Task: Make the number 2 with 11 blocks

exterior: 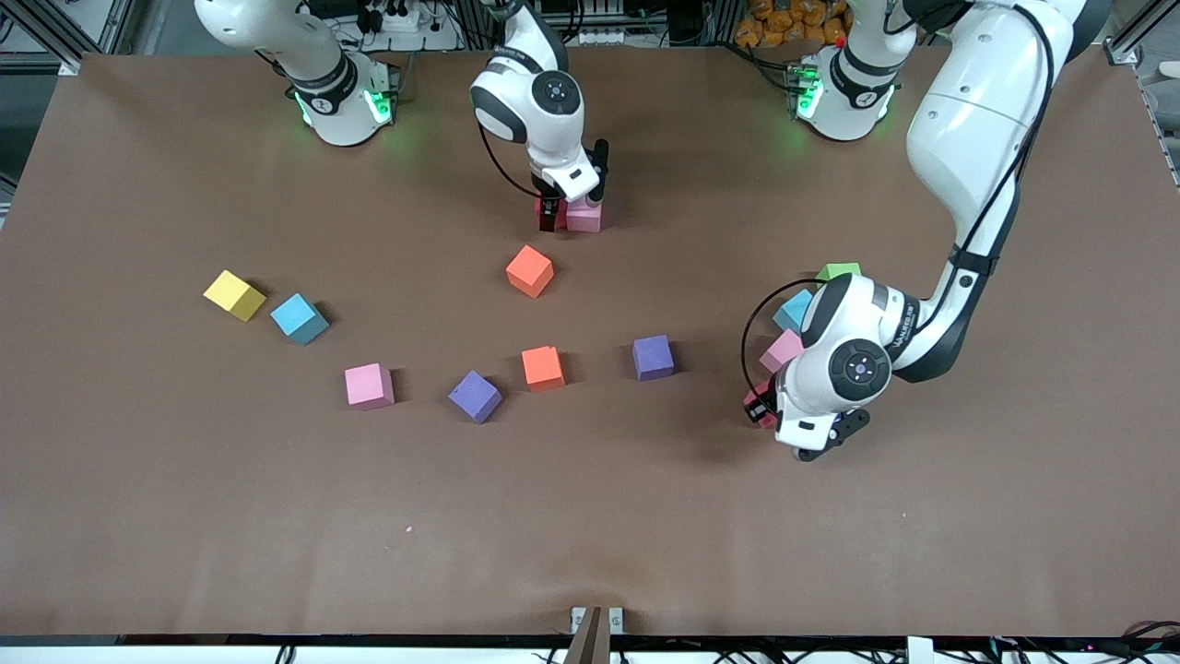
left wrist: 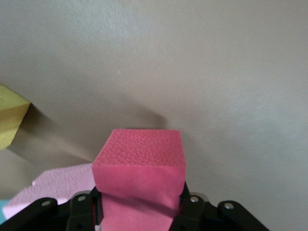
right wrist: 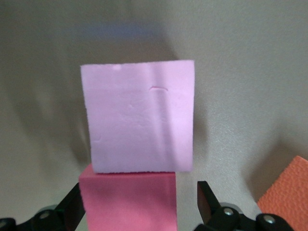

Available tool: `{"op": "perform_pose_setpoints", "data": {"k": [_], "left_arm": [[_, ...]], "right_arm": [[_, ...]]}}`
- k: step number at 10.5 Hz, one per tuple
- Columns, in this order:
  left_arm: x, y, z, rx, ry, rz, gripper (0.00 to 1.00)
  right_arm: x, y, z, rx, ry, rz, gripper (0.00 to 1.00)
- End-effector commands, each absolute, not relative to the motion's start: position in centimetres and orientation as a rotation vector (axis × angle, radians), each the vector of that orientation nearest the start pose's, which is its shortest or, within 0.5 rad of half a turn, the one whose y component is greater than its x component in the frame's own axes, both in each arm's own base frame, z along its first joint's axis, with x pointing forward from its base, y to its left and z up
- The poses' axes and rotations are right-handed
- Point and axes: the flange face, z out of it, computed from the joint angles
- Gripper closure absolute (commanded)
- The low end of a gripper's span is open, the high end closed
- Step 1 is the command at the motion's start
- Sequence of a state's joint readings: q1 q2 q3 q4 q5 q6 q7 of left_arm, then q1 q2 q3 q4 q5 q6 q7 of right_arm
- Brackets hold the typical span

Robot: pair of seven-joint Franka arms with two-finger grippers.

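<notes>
Left pincer [left wrist: 139, 211] clamped on a red block [left wrist: 139, 166] low at the left arm's end of the bench [exterior: 590, 516]; whether block off the surface: could not tell. Pink block [exterior: 782, 350] just beside it, light blue block [exterior: 793, 310] and green cube [exterior: 838, 271] next to that, farther from the front camera, all partly hidden by the arm. Right pincer [right wrist: 139, 204] wide, fingers either side of a second red block [right wrist: 127, 202] without gripping, near the robot bases mid-bench. Pink block [right wrist: 139, 115] touching that red one, edge to edge, both flat on the bench. Orange block [exterior: 529, 270] near that pair, nearer the camera. Row further toward the camera: pink [exterior: 369, 385], purple [exterior: 475, 396], orange [exterior: 542, 367], purple [exterior: 653, 357], spaced apart, not aligned. Yellow block [exterior: 234, 295] and another light blue block [exterior: 299, 318] close together toward the right arm's end. Seen from left wrist: yellow-green corner at frame edge, pink block beside the held red one.
</notes>
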State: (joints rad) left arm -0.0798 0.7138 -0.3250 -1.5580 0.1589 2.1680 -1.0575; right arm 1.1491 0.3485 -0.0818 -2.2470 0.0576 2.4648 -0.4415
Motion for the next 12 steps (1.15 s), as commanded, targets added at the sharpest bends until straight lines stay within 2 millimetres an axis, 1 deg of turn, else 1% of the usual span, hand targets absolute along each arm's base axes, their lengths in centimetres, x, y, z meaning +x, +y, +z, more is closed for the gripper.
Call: {"op": "perform_pose_setpoints", "data": {"k": [1, 2, 3, 4, 5, 6, 7, 8, 9, 10, 11, 12], "left_arm": [[64.3, -25.6, 29.4, -2.962, -1.226, 0.166, 0.73], [63.0, -26.8, 30.9, -2.870, -1.376, 0.203, 0.76], [61.2, -29.2, 31.8, -2.799, -1.464, 0.251, 0.76], [59.8, -30.2, 32.3, -2.746, -1.518, 0.266, 0.77], [57.6, -31.4, 32.3, -2.710, -1.534, 0.279, 0.77], [55.6, -32.4, 32.5, -2.672, -1.568, 0.275, 0.77], [53.1, -33.8, 32.5, -2.604, -1.635, 0.273, 0.77], [50.9, -35.2, 31.9, -2.530, -1.731, 0.266, 0.77], [48.6, -36.6, 31.5, -2.493, -1.797, 0.259, 0.77], [46.2, -38.1, 30.7, -2.489, -1.834, 0.256, 0.81], [44.2, -39.4, 29.8, -2.472, -1.909, 0.254, 0.84], [42.4, -40.6, 29.2, -2.438, -1.963, 0.259, 0.85]], "right_arm": [[25.3, 46.1, 23.2, -2.368, -2.101, 0.202, 0.00], [25.6, 46.1, 24.0, -2.363, -2.101, 0.191, 0.00], [26.0, 45.8, 24.5, -2.370, -2.092, 0.196, 0.00], [26.9, 46.1, 25.6, -2.378, -2.081, 0.194, 0.00], [28.5, 46.3, 26.9, -2.402, -2.052, 0.216, 0.00], [29.8, 46.5, 28.1, -2.428, -2.019, 0.224, 0.00], [31.5, 46.1, 28.3, -2.457, -1.979, 0.203, 0.00], [34.1, 44.5, 28.1, -2.511, -1.901, 0.172, 0.00], [36.7, 42.6, 27.5, -2.561, -1.828, 0.133, 0.00], [38.3, 41.2, 26.9, -2.595, -1.780, 0.137, 0.00], [39.7, 39.8, 26.9, -2.641, -1.708, 0.138, 0.00], [41.1, 38.4, 26.8, -2.722, -1.577, 0.133, 0.00]]}}
